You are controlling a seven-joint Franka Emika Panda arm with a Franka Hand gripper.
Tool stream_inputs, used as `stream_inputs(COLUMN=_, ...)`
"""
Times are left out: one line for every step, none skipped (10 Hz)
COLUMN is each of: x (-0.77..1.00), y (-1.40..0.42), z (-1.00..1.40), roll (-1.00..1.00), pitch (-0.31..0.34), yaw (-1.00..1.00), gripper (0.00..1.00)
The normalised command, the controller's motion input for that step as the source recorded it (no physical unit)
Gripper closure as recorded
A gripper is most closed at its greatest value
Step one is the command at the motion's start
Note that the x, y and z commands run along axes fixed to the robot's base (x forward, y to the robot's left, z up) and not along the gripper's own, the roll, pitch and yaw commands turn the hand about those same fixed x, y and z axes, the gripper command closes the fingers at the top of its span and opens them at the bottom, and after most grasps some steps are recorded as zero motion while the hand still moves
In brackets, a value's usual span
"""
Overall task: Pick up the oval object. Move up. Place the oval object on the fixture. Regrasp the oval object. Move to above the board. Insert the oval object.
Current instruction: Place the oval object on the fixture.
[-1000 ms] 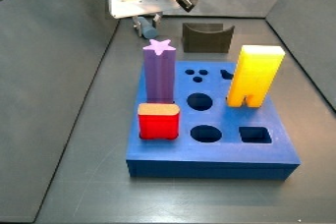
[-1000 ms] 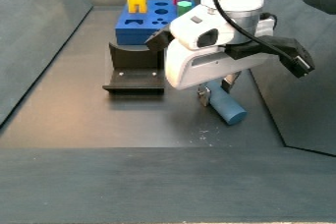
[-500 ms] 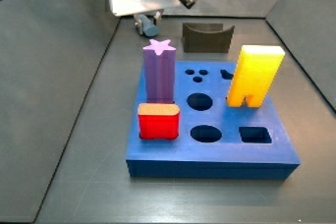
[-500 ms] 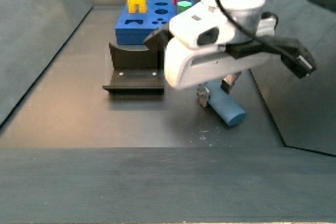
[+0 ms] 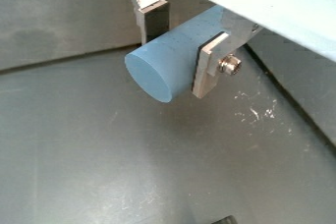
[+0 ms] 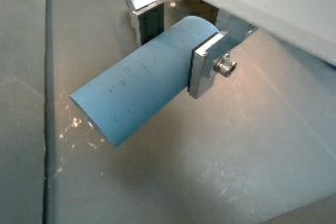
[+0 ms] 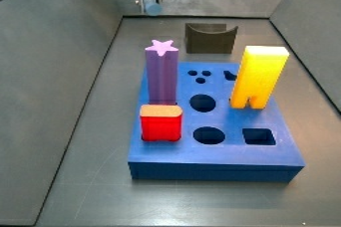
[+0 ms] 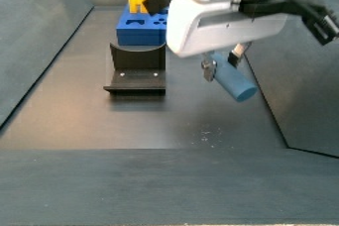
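Note:
My gripper (image 8: pixel 223 68) is shut on the oval object (image 8: pixel 240 84), a grey-blue peg, and holds it tilted in the air above the floor. Both wrist views show the peg (image 5: pixel 164 66) (image 6: pixel 132 95) clamped between the silver fingers (image 5: pixel 210 66) (image 6: pixel 206 63), its long end sticking out past them. The fixture (image 8: pixel 135 71), a dark notched block, stands on the floor beside the gripper, between it and the blue board (image 8: pixel 139 27). In a side view the gripper (image 7: pixel 151 2) is at the far end, behind the fixture (image 7: pixel 209 39) and the board (image 7: pixel 213 156).
On the board stand a purple star-topped peg (image 7: pixel 160 77), a yellow arch block (image 7: pixel 258 76) and a red block (image 7: pixel 162 123). Round, oval and square holes lie open in its top. Grey walls close in the floor on both sides.
The gripper has risen with the oval object, lifting it off the floor where it lay. The board, its pieces and the fixture have not moved.

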Motion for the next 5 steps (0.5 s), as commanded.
stream_inputs(x=0.00, y=0.00, z=1.00, roll=0.06, pitch=0.069, yaw=-0.01, gripper=1.00)
stream_inputs(x=-0.01, y=0.00, z=1.00, roll=0.09, pitch=0.085, yaw=-0.01, gripper=1.00)
stream_inputs(x=-0.02, y=0.00, z=1.00, roll=0.11, pitch=0.098, yaw=0.00, gripper=1.00)
stream_inputs(x=-0.02, y=0.00, z=1.00, roll=0.12, pitch=0.104, yaw=0.02, gripper=1.00)
stream_inputs(x=-0.03, y=0.00, z=1.00, roll=0.12, pitch=0.105, yaw=0.03, gripper=1.00)
